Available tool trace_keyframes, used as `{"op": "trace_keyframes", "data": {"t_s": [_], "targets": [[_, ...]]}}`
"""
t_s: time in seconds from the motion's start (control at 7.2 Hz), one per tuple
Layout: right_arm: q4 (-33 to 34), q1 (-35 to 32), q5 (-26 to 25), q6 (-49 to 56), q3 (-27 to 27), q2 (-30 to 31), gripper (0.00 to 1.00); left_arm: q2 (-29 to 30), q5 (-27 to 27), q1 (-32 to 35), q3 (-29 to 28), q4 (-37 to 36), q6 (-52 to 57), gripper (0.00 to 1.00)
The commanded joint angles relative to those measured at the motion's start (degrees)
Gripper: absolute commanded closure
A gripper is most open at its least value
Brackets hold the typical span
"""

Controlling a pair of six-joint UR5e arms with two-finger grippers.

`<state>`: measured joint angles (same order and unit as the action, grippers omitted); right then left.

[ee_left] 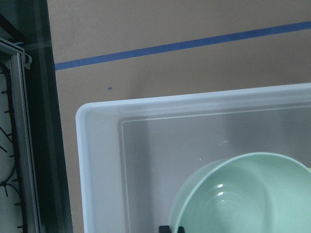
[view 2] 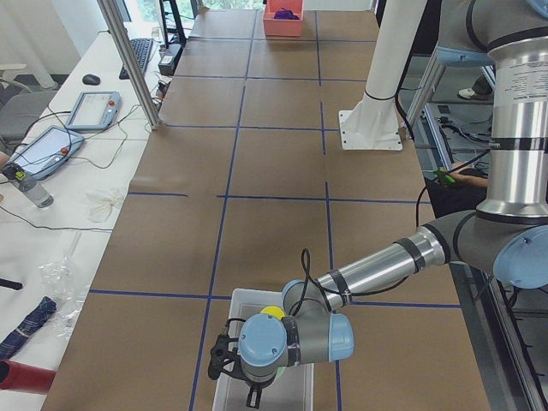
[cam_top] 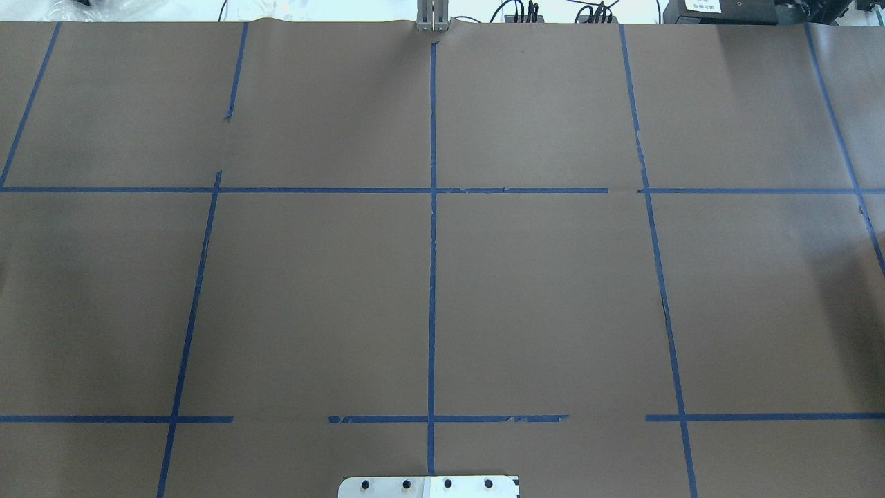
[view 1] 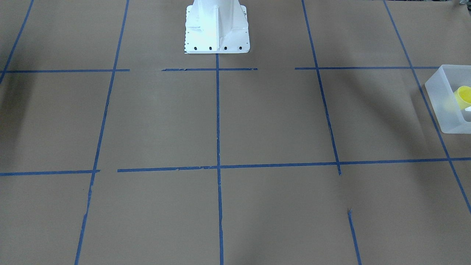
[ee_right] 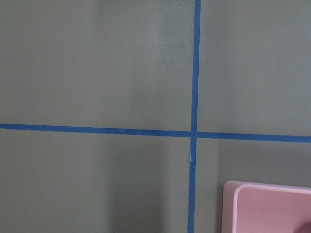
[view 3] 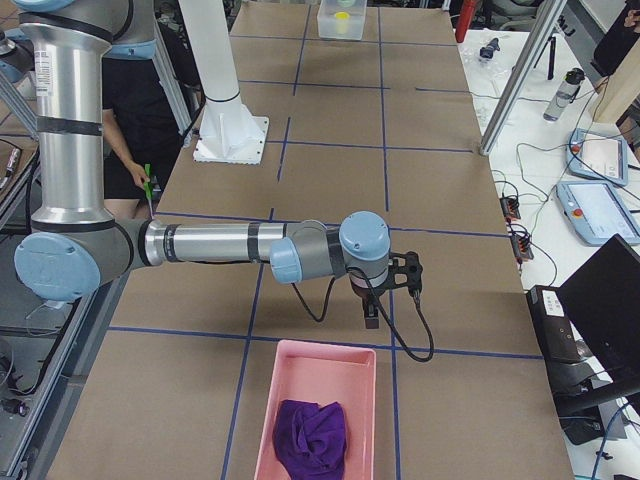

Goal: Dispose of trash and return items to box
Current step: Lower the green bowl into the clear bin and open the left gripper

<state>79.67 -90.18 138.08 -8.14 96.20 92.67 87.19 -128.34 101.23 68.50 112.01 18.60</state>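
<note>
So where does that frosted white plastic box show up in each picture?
Front-facing: the box at the right edge, cut off.
Overhead: not in it.
Exterior left: bottom centre.
Exterior right: top centre, far end.
Left wrist: fills the lower part.
Right wrist: not in it.
Shared landmark: the yellow cup inside it, in the front-facing and both side views.

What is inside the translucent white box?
A yellow cup lies inside; a pale green bowl shows within its walls, resting or held unclear. The left arm covers the rest.
</note>
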Motion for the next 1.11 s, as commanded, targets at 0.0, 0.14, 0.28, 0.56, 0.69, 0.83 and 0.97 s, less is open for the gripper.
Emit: {"op": "trace_keyframes", "data": {"t_s": [0.0,0.14,0.28,0.56,0.69,0.83,0.97], "targets": [[0.0,0.0,0.0,0.0,0.0,-0.1,0.00,0.4,2.0,-0.1,-1.8,3.1,-0.6,1.00],[0.0,0.0,0.0,0.0,0.0,-0.1,0.00,0.3,2.0,-0.1,-1.6,3.2,-1.6,0.43],[0.0,0.0,0.0,0.0,0.0,-0.1,0.00,-0.3,2.0,-0.1,-1.6,4.9,-1.7,0.00],[0.0,0.0,0.1,0.0,0.2,-0.3,0.00,-1.5,1.8,0.1,-0.5,8.1,-1.8,0.00],[0.0,0.0,0.5,0.1,0.2,-0.5,0.00,-2.6,1.8,0.1,5.1,8.7,-2.0,0.00],[0.0,-0.1,1.0,0.1,0.1,-0.7,0.00,-2.6,1.9,0.1,10.2,8.5,-2.1,0.00],[0.0,-0.1,1.1,0.0,0.2,-0.7,0.00,-2.0,1.6,0.1,14.6,8.5,-1.9,0.00]]}}
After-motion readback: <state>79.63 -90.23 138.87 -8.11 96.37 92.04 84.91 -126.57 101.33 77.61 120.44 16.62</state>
